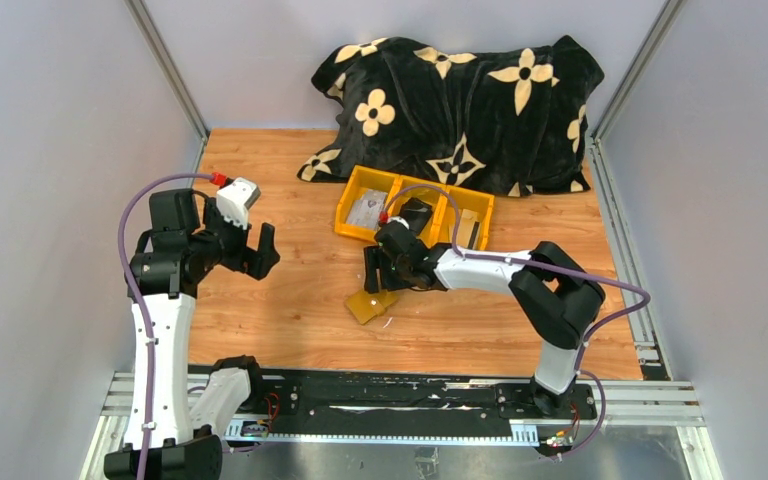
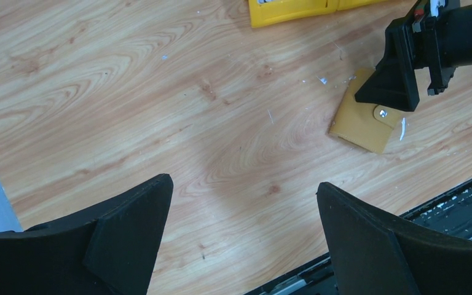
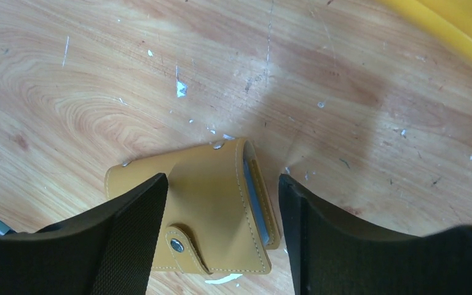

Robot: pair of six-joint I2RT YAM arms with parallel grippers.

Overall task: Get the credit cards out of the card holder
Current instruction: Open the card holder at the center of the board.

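Note:
The mustard-yellow card holder (image 3: 212, 209) lies closed on the wooden table, its snap tab fastened; it also shows in the top view (image 1: 371, 304) and the left wrist view (image 2: 362, 120). A thin grey edge shows between its leaves (image 3: 253, 200); the credit cards themselves are hidden inside. My right gripper (image 3: 221, 233) is open and hangs just above the holder, one finger over it and the other beside it, not touching as far as I can tell. My left gripper (image 2: 244, 230) is open and empty, held high over the table's left part (image 1: 260, 250).
A yellow three-compartment bin (image 1: 415, 215) stands just behind the right gripper, with small items inside. A black blanket with cream flowers (image 1: 455, 105) lies at the back. Small white flecks dot the wood around the holder. The table's near edge has a black rail (image 1: 380, 400).

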